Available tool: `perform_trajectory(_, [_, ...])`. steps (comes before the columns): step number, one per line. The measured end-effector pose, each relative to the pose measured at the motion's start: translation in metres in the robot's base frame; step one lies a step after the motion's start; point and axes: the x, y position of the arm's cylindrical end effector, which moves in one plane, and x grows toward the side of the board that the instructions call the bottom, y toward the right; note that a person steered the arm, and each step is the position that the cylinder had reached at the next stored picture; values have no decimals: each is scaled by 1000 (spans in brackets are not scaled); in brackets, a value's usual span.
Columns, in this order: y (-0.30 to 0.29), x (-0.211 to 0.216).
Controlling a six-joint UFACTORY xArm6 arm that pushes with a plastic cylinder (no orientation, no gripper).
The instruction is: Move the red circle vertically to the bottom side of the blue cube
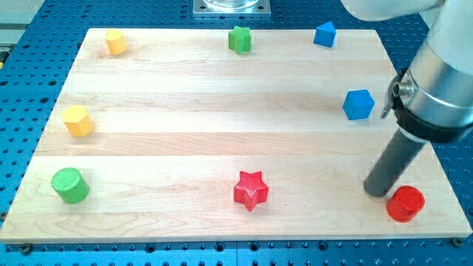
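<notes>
The red circle (405,204) lies near the board's bottom right corner. The blue cube (358,104) sits at the view's right, well above the red circle and a little to its left. My tip (378,191) rests on the board just left of and slightly above the red circle, close to it or touching it. The dark rod rises from there to the upper right into the arm's grey body.
A wooden board (222,111) carries the blocks. A second blue block (324,34) sits at top right, a green star (239,39) at top middle, a yellow block (115,42) at top left, a yellow hexagon (77,120) at left, a green circle (70,185) at bottom left, a red star (250,190) at bottom middle.
</notes>
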Motion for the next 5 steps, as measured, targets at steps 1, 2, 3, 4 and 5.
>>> perform_trajectory(1, [0,-26])
perform_trajectory(2, [1,-26])
perform_trajectory(3, [55,-26])
perform_trajectory(4, [106,-23])
perform_trajectory(5, [122,8])
